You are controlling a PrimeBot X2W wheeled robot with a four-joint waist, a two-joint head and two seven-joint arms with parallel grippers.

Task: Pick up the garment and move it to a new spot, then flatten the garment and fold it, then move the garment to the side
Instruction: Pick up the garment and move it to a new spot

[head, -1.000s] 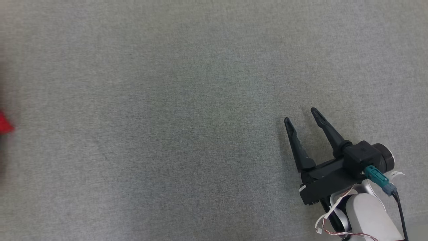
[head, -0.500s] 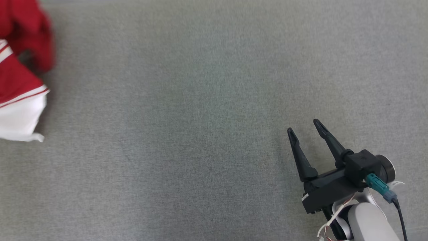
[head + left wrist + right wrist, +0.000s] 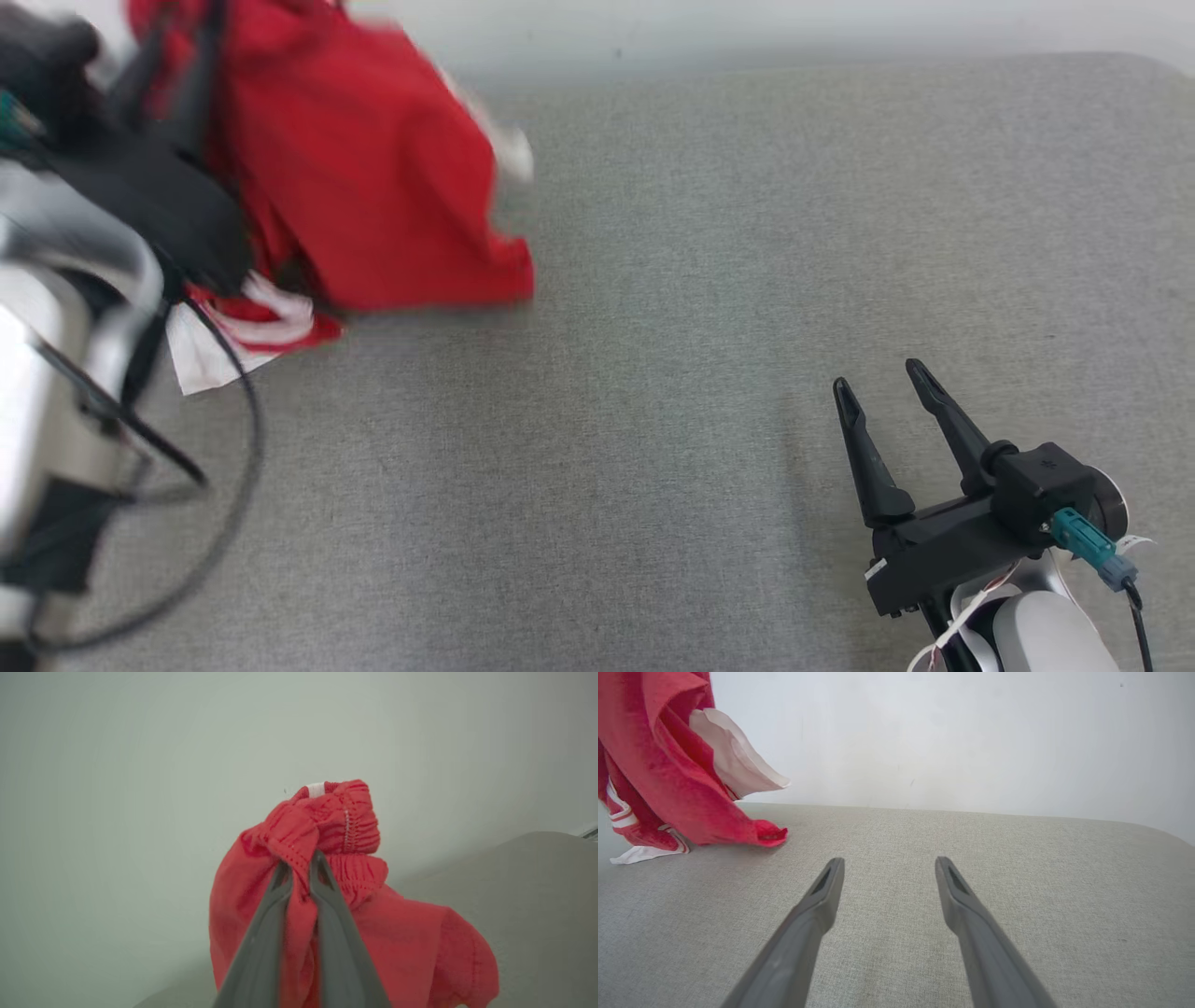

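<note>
Red cloth garment (image 3: pixel 411 947) with white trim and a gathered elastic waistband hangs from the left gripper (image 3: pixel 299 861). Its two long dark fingers are pinched together on the bunched waistband. One fold rises past the fingertips and the rest drapes down on either side of the fingers. The right gripper (image 3: pixel 878 378) sits low over the grey woven fabric surface (image 3: pixel 653 392), fingers spread wide with nothing between them. In the right wrist view the garment lies well ahead and to the left of those fingertips. Its lower edge (red with white stripes and a white panel) rests on the surface, in front of a pale plain wall (image 3: pixel 971 742).
</note>
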